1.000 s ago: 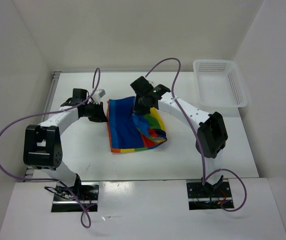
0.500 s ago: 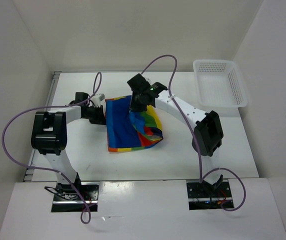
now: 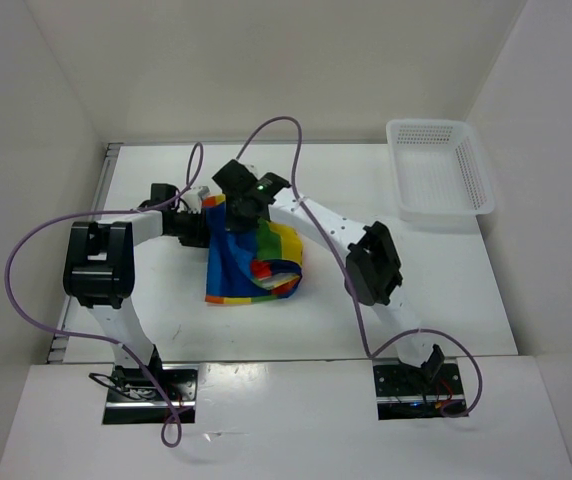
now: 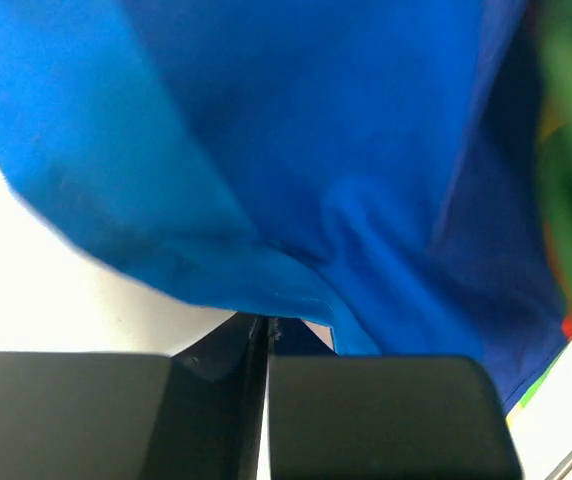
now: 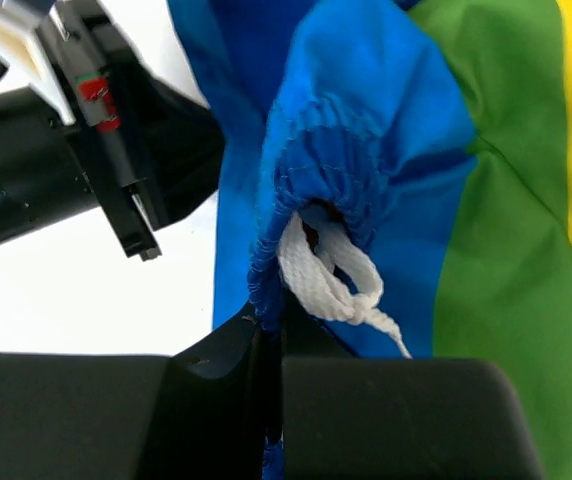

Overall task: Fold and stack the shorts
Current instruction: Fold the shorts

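Observation:
The shorts (image 3: 256, 270), in rainbow stripes, lie bunched and partly folded on the white table, left of the middle. My right gripper (image 3: 238, 215) is over their upper left part, shut on the blue waistband (image 5: 386, 130). The white drawstring (image 5: 331, 275) loops out just above its fingertips (image 5: 271, 325). My left gripper (image 3: 209, 228) lies low at the left edge of the shorts, its jaws shut on the blue hem (image 4: 366, 150) at their tips (image 4: 267, 322). The two grippers are close together, and the left one's black body (image 5: 86, 180) shows in the right wrist view.
A white plastic mesh basket (image 3: 438, 180) stands at the back right of the table (image 3: 416, 290). White walls close in the left, back and right sides. Purple cables arch over both arms.
My right gripper has carried the waistband leftward towards the left gripper, drawing the shorts into a narrower bunch. The left gripper has finished closing at the left edge.

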Robot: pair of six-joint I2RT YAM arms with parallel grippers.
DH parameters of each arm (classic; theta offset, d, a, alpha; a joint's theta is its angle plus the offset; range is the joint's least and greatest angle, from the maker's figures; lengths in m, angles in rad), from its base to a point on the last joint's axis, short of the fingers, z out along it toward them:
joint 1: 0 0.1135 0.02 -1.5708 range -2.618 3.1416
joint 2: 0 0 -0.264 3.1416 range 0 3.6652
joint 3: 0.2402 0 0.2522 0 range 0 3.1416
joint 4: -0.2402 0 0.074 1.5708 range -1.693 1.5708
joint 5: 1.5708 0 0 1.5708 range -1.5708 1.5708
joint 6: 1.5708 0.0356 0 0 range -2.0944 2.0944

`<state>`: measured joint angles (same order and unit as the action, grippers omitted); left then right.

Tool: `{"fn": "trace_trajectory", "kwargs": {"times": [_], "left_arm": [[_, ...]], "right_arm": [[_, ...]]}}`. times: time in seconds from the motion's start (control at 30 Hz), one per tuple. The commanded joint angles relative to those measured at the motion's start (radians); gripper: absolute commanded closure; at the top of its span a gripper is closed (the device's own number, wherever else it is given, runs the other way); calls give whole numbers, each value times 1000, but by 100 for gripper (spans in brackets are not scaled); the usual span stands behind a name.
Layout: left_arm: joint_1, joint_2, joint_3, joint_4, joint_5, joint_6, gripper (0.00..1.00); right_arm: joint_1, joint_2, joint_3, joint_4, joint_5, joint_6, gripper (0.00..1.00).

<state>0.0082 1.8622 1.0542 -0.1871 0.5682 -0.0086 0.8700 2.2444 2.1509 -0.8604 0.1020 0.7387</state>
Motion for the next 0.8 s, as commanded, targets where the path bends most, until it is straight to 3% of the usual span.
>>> {"fn": "trace_trajectory", "kwargs": {"times": [0.0,0.07,0.13,0.17,0.23,0.3,0.47,0.57,0.6,0.63,0.67,0.77], "left_arm": [[-1,22,20,20,15,9,99],[-1,22,20,20,15,9,99],[-1,22,20,20,15,9,99],[-1,22,20,20,6,9,99],[-1,22,20,9,6,9,99],[10,22,20,0,6,9,99],[32,-7,10,-22,-4,9,99],[42,-38,36,-69,-28,9,99],[42,-69,53,-101,-42,9,95],[42,-87,65,-119,-59,9,91],[42,-110,78,-158,-101,9,85],[42,-217,121,-204,-163,9,38]], "right_arm": [[40,55,122,-54,2,-42,94],[49,90,184,-64,-37,-62,89],[61,90,210,-45,-64,-91,68],[61,90,210,-4,-90,-91,50],[70,28,143,35,-75,-104,49],[70,-26,33,110,-45,-104,42],[35,-189,-188,201,-15,-84,44],[14,-290,-305,210,39,-73,58],[1,-316,-333,210,86,-62,70],[-17,-344,-364,210,103,-52,76],[-31,-397,-422,210,117,-52,81],[-92,-468,-526,219,151,-42,87]]}}
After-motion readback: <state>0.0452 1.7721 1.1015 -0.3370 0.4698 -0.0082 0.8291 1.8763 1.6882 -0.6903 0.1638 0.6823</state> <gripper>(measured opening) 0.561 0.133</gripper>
